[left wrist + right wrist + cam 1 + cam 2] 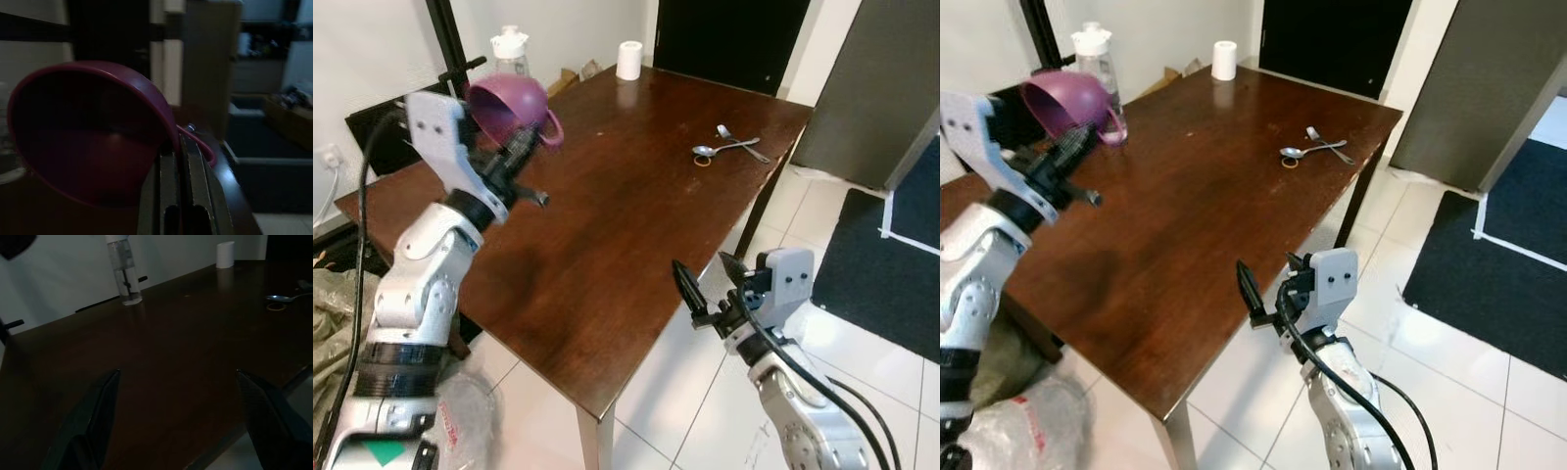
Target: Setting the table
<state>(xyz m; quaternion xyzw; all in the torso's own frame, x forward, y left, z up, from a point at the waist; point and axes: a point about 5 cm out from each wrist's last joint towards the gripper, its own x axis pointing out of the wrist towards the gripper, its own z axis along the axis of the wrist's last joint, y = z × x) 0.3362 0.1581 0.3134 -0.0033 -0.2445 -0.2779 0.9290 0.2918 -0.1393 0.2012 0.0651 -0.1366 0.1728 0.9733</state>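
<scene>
Gripping a purple cup (509, 106) aloft, left gripper (514, 152), right gripper (710, 284) spread off the table (607, 225) edge, water bottle (1097, 59), spoon and fork beyond.

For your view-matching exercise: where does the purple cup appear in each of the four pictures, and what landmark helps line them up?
Left eye view: cup upper left, held up by the left gripper.
Right eye view: cup far upper left, before the bottle.
Left wrist view: cup close up, rim between the jaws.
Right wrist view: cup absent.
Shared landmark: the white roll at the table's far edge.
</scene>
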